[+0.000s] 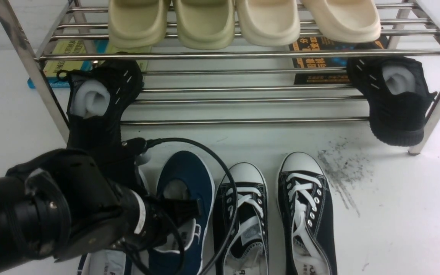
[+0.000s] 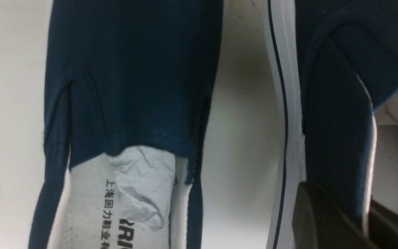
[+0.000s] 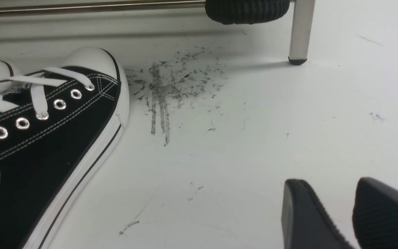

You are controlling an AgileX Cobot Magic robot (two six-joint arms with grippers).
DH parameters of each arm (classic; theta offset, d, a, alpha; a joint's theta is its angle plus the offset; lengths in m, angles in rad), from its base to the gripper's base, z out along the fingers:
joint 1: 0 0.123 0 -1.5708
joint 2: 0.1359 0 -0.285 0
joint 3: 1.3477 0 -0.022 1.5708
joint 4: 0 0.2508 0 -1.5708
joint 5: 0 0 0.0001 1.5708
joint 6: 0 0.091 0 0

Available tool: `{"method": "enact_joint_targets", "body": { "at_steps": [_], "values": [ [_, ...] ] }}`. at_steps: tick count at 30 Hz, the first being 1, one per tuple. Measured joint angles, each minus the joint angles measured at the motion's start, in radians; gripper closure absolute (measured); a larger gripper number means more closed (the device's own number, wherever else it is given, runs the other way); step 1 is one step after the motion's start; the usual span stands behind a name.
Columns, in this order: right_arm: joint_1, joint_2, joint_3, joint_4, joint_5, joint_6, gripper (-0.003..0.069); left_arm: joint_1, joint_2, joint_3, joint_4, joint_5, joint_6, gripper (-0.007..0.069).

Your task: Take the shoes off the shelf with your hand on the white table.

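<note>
Left wrist view: left fingers [image 2: 323,218] clamp navy shoes [image 2: 133,86] wall, white sole, paper stuffing; right fingers [image 3: 309,214] part open

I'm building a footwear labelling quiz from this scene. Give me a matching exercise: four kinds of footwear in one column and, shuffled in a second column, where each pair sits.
Footwear:
1. navy slip-ons
2. black lace-up sneakers
3. black knit shoes
4. cream slides

Places:
A. upper tier of the shelf
B. lower tier, one at each end
C. white table, next to the scuff marks
D. white table, the pair farthest left

Pairs: 1-D, 2-C, 3-B, 4-A
</note>
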Motion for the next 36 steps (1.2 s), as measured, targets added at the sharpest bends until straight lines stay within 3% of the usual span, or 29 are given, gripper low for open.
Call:
{"method": "enact_joint_targets", "body": {
  "at_steps": [7,10,14,19,24,29,32,36],
  "values": [
    [0.0,0.0,0.0,0.0,0.0,0.0,0.0421,0.0,0.02,0.0,0.0,-0.002,-0.001,0.0491],
    [0.0,0.0,0.0,0.0,0.0,0.0,0.0421,0.0,0.02,0.0,0.004,-0.011,-0.001,0.0386],
    [0.0,0.0,0.0,0.0,0.0,0.0,0.0421,0.0,0.008,-0.001,0.007,-0.012,0.0,0.0301],
    [0.0,0.0,0.0,0.0,0.0,0.0,0.0421,-0.001,-0.102,-0.005,0.006,0.043,0.05,0.0278],
    [0.0,0.0,0.0,0.0,0.0,0.0,0.0421,-0.001,-0.268,-0.059,0.004,0.189,0.205,0.0317],
    [0.0,0.0,0.0,0.0,0.0,0.0,0.0421,-0.001,-0.473,-0.107,0.004,0.402,0.39,0.0463],
    [0.0,0.0,0.0,0.0,0.0,0.0,0.0421,-0.001,-0.563,-0.107,-0.014,0.548,0.426,0.056],
    [0.0,0.0,0.0,0.0,0.0,0.0,0.0421,-0.001,-0.681,-0.094,-0.044,0.621,0.443,0.0624]
  ]
}}
